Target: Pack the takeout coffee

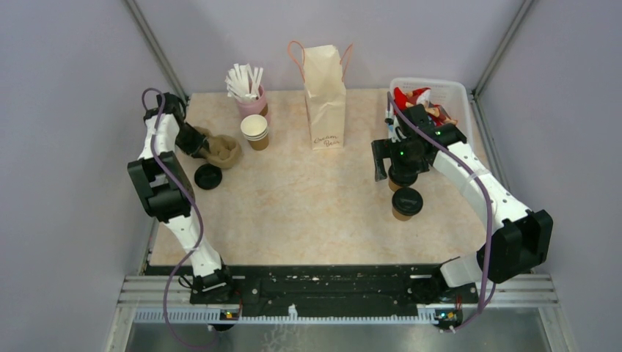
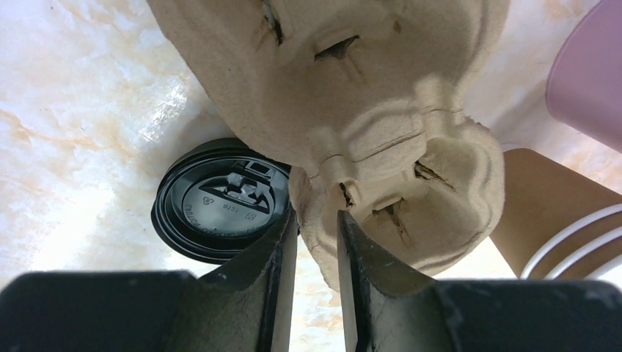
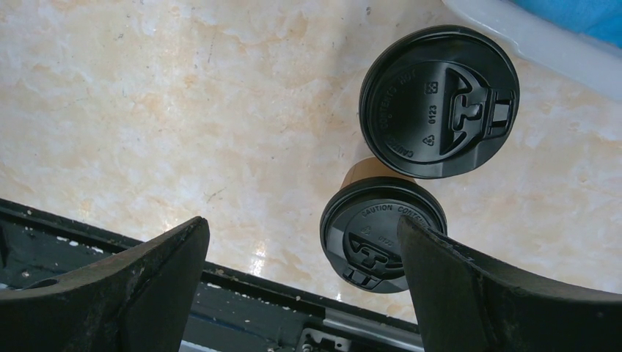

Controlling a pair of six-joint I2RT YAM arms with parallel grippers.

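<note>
Two takeout coffee cups, brown paper with black lids, stand close together on the right of the table: one (image 1: 407, 203) (image 3: 383, 235) nearer the front edge, the other (image 1: 402, 178) (image 3: 438, 101) just behind it. My right gripper (image 1: 392, 163) (image 3: 302, 227) hangs open above them with nothing between its fingers; its right finger overlaps the nearer cup's lid in the right wrist view. My left gripper (image 1: 199, 143) (image 2: 317, 220) is part open at the rim of a tan pulp cup carrier (image 1: 224, 150) (image 2: 352, 110) at the far left. The paper bag (image 1: 325, 95) stands upright at the back centre.
A stack of black lids (image 1: 208, 176) (image 2: 220, 198) lies beside the carrier. Lidless brown cups (image 1: 255, 132) and a pink cup of white straws (image 1: 249, 95) stand behind it. A clear bin (image 1: 455, 92) with red items sits at the back right. A black rail runs along the front edge.
</note>
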